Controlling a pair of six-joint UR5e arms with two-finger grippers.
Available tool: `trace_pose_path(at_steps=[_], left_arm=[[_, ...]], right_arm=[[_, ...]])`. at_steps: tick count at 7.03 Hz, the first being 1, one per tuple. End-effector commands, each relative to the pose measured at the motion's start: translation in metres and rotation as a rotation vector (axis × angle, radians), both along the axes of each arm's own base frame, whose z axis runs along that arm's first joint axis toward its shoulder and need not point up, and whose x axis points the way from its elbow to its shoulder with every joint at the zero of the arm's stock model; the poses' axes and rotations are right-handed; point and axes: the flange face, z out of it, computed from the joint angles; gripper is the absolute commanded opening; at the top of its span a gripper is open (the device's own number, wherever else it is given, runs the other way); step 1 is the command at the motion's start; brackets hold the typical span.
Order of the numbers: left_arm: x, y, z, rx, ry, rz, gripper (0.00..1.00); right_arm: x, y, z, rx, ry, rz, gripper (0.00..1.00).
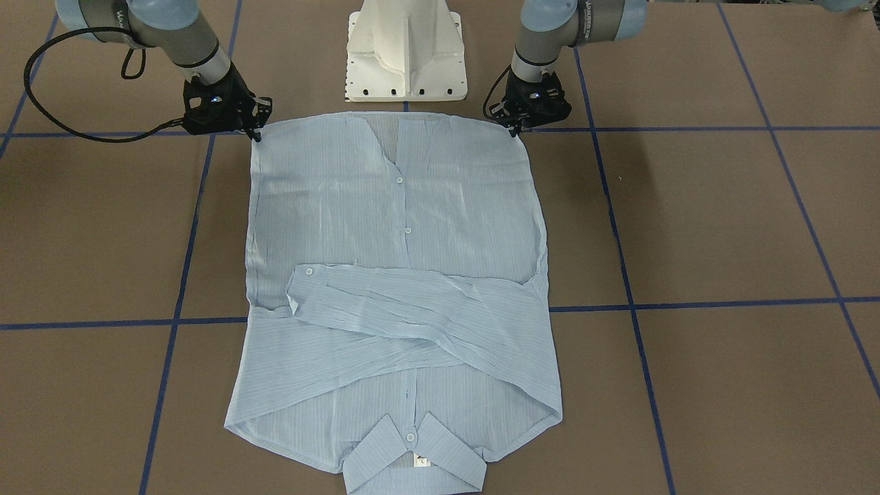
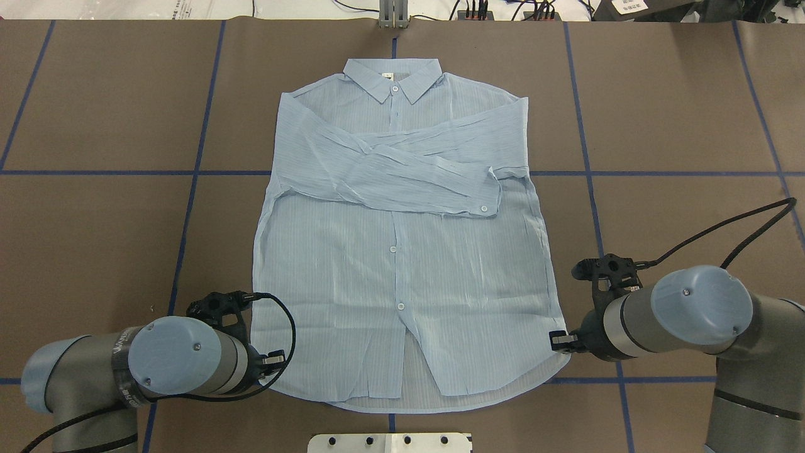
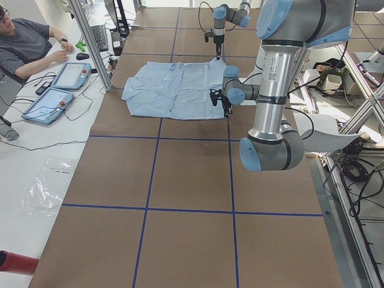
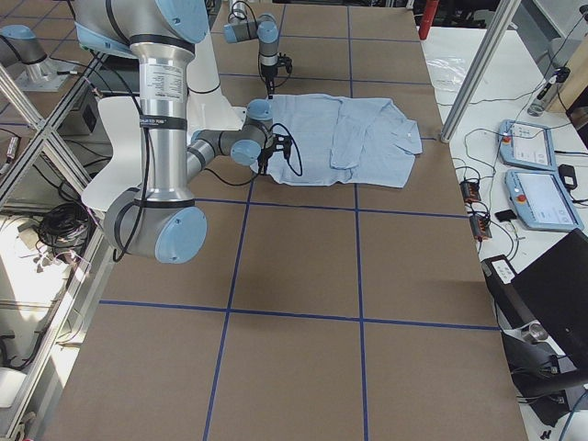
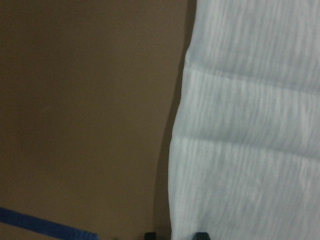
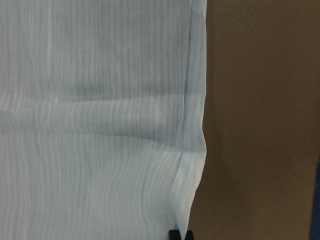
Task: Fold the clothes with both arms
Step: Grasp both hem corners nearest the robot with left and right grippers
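The light blue striped shirt (image 1: 399, 227) lies flat and face up on the brown table (image 2: 94, 239). Its collar (image 2: 395, 78) points away from me and both sleeves are folded across the chest. My left gripper (image 2: 272, 362) is low at the hem's left corner. In the left wrist view its fingertips (image 5: 150, 235) stand a little apart, astride the shirt's edge (image 5: 175, 150). My right gripper (image 2: 560, 341) is at the hem's right corner. In the right wrist view its tips (image 6: 174, 235) are pinched together on the hem edge (image 6: 197, 165).
The white pedestal base (image 1: 405, 62) stands just behind the hem. Blue tape lines (image 2: 188, 207) cross the table. A seated operator (image 3: 24, 42) with tablets (image 3: 60, 84) is past the far edge. Metal frame posts (image 4: 478, 73) stand at the table's corners.
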Motion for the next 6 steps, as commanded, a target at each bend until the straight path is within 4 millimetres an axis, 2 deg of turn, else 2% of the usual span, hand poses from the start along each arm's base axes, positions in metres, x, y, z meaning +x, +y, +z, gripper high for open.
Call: trace_pose_path(at_steps=[1,3,4,5,6], left_arm=[[-0.017,-0.002,-0.017,0.023,0.036,0.013,0.00],[-0.028,-0.003,-0.029,0.069,0.056,0.044,0.00],[-0.039,-0.001,-0.028,0.067,0.060,0.046,0.00],[-0.052,-0.008,-0.039,0.062,0.088,0.037,0.00],[-0.074,-0.024,-0.058,0.073,0.136,0.025,0.00]], right_arm=[[0.005,-0.003,-0.007,0.000,-0.018,0.004,0.00],[0.015,-0.007,-0.017,-0.009,-0.043,0.006,0.00],[0.026,-0.018,-0.020,-0.034,-0.063,0.010,0.00],[0.040,-0.032,-0.025,-0.058,-0.085,0.021,0.00],[0.052,-0.045,-0.029,-0.076,-0.104,0.028,0.00]])
